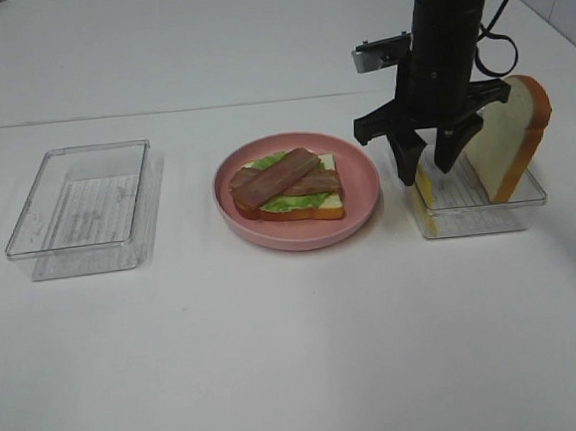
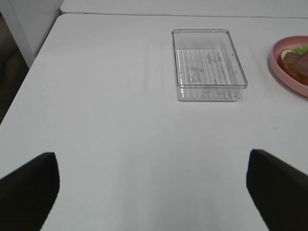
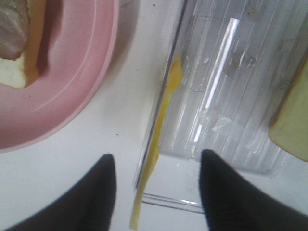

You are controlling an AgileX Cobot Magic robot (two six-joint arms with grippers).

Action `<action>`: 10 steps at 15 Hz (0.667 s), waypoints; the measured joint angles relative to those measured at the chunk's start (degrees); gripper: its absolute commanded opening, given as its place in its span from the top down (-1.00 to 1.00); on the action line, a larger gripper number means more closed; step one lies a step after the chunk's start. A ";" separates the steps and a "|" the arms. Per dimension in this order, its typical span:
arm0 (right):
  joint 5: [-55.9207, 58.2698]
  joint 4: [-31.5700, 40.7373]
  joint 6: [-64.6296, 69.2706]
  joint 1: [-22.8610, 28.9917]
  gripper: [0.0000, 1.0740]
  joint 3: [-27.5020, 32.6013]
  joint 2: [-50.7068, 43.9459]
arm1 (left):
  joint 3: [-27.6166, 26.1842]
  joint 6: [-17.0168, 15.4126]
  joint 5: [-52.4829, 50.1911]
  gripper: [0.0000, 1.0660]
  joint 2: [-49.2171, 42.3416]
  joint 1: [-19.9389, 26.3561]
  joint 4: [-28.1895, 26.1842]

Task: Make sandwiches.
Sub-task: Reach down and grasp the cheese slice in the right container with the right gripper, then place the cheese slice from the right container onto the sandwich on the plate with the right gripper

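On the pink plate (image 1: 300, 239) lies a bread slice (image 1: 332, 207) with green lettuce (image 1: 269, 162) and two bacon strips (image 1: 280, 176) on top. A second bread slice (image 1: 511, 138) leans upright in the right clear tray (image 1: 488, 215). The yellow cheese slice (image 1: 425, 200) stands on edge against that tray's left wall. My right gripper (image 1: 426, 170) points down over it, its jaws apart on either side of the cheese (image 3: 161, 130) without touching it. My left gripper (image 2: 154, 192) is open above bare table, holding nothing.
An empty clear tray (image 1: 83, 207) sits at the left, also seen as the tray (image 2: 209, 62) in the left wrist view. The plate's rim (image 3: 72, 72) lies close beside the right tray's wall (image 3: 226, 72).
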 measured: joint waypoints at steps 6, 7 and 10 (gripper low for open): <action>-0.57 1.78 -1.60 0.00 1.00 0.00 0.06 | 0.00 0.00 0.00 -0.88 0.00 0.00 0.00; -0.57 1.78 -1.66 0.00 1.00 0.00 0.06 | 0.00 0.00 0.00 -0.88 0.00 0.00 0.00; 0.23 1.15 -2.01 0.00 1.00 0.00 -1.20 | 0.00 0.00 0.00 -0.88 0.00 0.00 0.00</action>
